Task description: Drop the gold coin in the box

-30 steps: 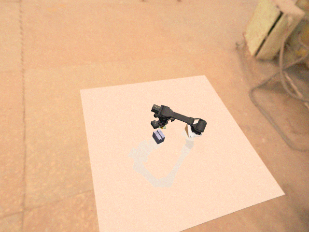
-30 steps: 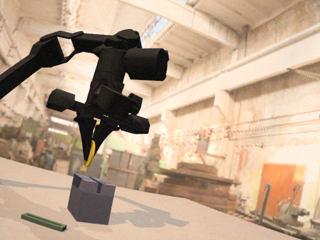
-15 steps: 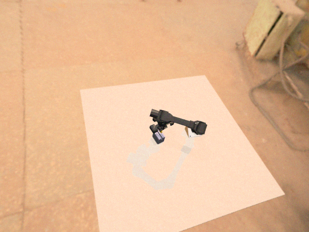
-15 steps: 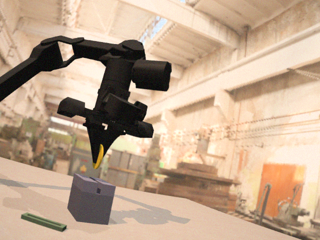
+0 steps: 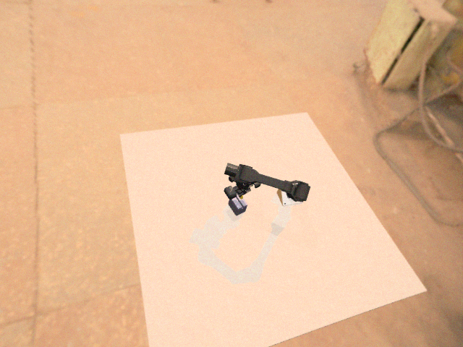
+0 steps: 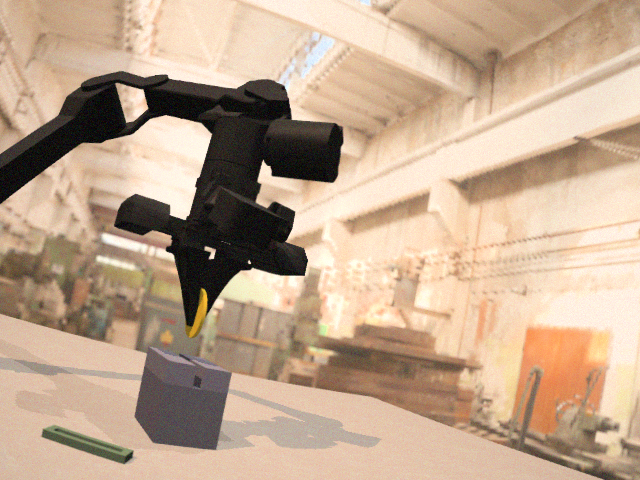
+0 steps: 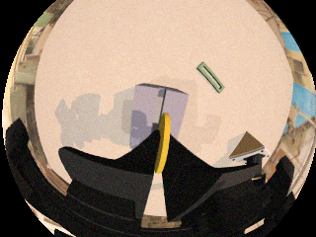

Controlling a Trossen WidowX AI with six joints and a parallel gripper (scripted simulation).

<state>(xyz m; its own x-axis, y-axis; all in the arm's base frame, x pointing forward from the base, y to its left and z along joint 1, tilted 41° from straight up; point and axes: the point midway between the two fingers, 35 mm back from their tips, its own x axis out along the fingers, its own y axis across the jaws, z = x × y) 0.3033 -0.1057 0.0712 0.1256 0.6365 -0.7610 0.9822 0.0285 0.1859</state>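
Observation:
The gold coin is on edge, its lower part sticking out past the fingertips. My gripper is shut on it and holds it in the air above the grey box. A gap shows between coin and lid in the exterior view. In the wrist view the coin's far end overlaps the line of the lid slot, and the two lean at slightly different angles. The green holder is empty; the top view does not show it.
The box and holder stand on a pale square surface. The holder lies a short way from the box. The arm's base stands to the right of the box in the top view. The arm's shadow falls across the surface.

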